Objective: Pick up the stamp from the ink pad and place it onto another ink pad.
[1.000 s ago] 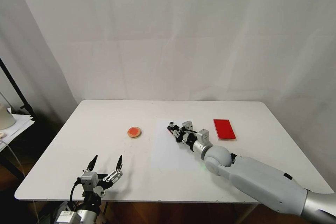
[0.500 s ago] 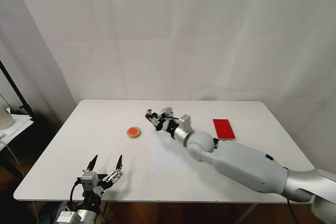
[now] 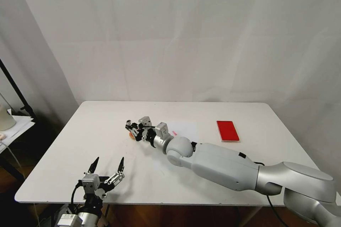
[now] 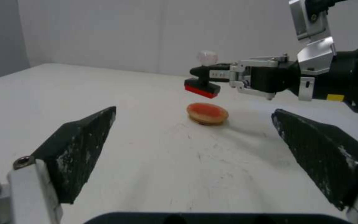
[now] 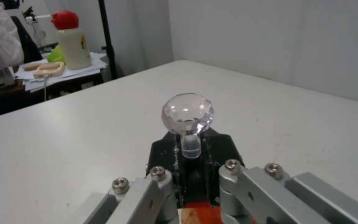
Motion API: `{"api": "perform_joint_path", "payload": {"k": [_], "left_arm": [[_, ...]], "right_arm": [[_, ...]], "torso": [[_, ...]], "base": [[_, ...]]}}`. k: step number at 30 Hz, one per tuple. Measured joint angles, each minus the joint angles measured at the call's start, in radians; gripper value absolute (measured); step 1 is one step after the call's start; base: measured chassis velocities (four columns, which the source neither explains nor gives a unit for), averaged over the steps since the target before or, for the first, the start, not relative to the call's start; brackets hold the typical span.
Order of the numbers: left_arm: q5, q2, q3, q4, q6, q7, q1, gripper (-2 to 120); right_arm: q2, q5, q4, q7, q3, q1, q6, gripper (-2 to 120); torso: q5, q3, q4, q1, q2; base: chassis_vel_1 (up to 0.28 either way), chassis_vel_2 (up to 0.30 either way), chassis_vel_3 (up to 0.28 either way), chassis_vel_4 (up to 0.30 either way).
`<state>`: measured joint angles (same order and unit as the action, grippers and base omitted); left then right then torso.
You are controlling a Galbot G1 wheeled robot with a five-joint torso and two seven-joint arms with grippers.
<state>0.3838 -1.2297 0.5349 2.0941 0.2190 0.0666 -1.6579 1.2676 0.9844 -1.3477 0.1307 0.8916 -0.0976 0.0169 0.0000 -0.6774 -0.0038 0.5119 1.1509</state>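
The stamp (image 4: 202, 86), with its black base, red underside and clear round knob (image 5: 187, 115), hangs a little above another ink pad (image 4: 207, 112), the small round orange-red disc. My right gripper (image 3: 131, 128) is shut on the stamp's stem, with its fingers (image 5: 162, 183) closed around it. In the head view the round disc (image 3: 131, 136) is mostly hidden under that gripper. The ink pad (image 3: 227, 131), flat, red and rectangular, lies bare at the right of the table. My left gripper (image 3: 108, 166) stands open near the table's front left edge, its black fingers (image 4: 79, 149) spread wide and pointing at the disc.
The white table (image 3: 88, 120) has a faint pale sheet (image 3: 184, 127) near its middle. Off its left side are a black stand pole (image 5: 106, 37) and a cluttered side desk with a red-capped bottle (image 5: 68, 40). My long right arm (image 3: 220, 165) lies across the table's front right.
My right arm has swung left across the table with the stamp, from near the middle to above the round disc. The left arm has not moved.
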Motion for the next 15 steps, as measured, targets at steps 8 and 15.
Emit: {"api": "perform_joint_path", "payload": {"k": [8,15], "left_arm": [[0.000,0.000,0.000,0.000,0.000,0.000,0.000,100],[0.000,0.000,0.000,0.000,0.000,0.000,0.000,100]], "right_arm": [[-0.008,-0.017,0.017,-0.004,-0.004,-0.019,0.006,8],[-0.009,-0.021,0.028,-0.007,-0.006,-0.029,0.013,8]], "torso": [[0.0001,0.000,0.0000,0.000,0.000],[0.0000,0.000,0.0000,0.000,0.000]], "base": [[0.000,0.000,0.000,0.000],[0.000,0.000,0.000,0.000]]}}
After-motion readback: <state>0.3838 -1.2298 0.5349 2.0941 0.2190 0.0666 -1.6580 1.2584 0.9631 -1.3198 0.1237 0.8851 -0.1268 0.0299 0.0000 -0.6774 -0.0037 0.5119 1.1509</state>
